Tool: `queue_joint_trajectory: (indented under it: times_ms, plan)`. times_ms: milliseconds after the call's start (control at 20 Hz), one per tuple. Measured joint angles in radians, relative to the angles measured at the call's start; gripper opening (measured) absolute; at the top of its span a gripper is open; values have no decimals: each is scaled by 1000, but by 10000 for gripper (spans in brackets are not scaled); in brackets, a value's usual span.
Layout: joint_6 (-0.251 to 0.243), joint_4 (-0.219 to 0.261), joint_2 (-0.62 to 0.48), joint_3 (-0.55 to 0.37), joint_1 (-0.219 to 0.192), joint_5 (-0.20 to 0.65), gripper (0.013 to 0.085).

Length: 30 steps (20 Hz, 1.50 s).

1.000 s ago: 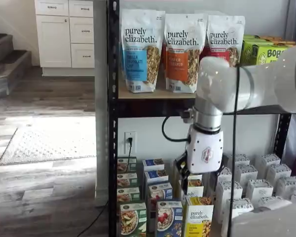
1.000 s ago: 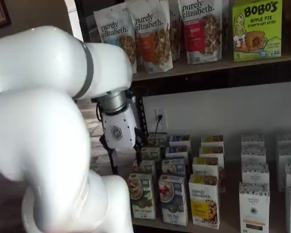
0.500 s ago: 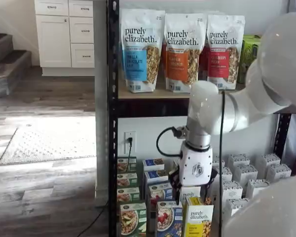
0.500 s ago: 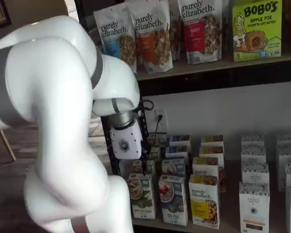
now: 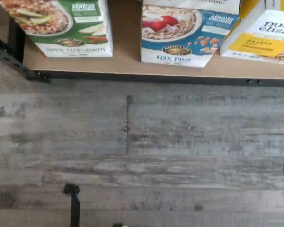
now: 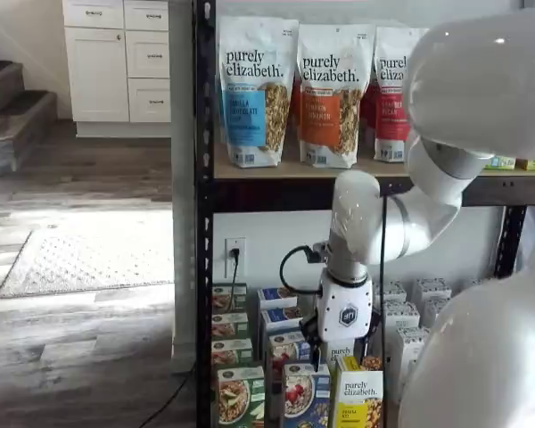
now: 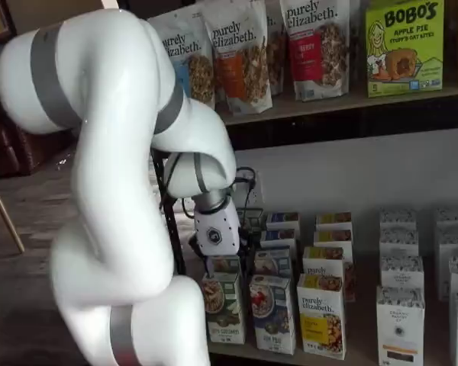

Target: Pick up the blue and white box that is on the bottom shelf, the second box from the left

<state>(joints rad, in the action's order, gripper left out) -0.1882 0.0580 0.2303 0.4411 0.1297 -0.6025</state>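
The blue and white box [image 5: 187, 35], with a cereal bowl and red berries, stands at the front of the bottom shelf [image 5: 125, 52], between a green carton [image 5: 61, 28] and a yellow carton [image 5: 262, 35]. It shows in both shelf views [image 6: 305, 397] [image 7: 272, 313]. My gripper [image 6: 339, 343] hangs in front of the rows of cartons, above and just in front of the front blue box; it also shows in a shelf view [image 7: 220, 258]. Its black fingers show on either side of the white body, with a wide gap between them. It holds nothing.
More blue, green and yellow cartons stand in rows behind the front ones [image 7: 282, 229]. White cartons [image 7: 401, 320] fill the shelf's right side. Granola bags [image 6: 254, 89] stand on the tan tier above. Black rack post [image 6: 203, 223] at left. Wood floor [image 5: 142, 151] lies before the shelf.
The gripper has come lower and a little left, closer to the front cartons. The arm's big white links have swung up over it. No box has moved.
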Motion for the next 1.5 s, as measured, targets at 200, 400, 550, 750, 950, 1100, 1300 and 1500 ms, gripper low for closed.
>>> queue_joint_trajectory:
  times_ms: [200, 400, 550, 750, 950, 1100, 1300, 1500]
  plan:
    - [-4, 21, -105, 41, -14, 64, 850]
    - [32, -9, -210, 71, -25, 169, 850]
    - [38, -16, -300, 106, -25, 232, 850]
    - [1, 16, -401, 154, -18, 296, 850]
    - [-58, 70, -497, 215, -11, 338, 850]
    - [-61, 71, -566, 263, -9, 362, 850]
    - [-79, 106, -651, 336, -26, 366, 850]
    - [-84, 128, -697, 387, -43, 352, 850]
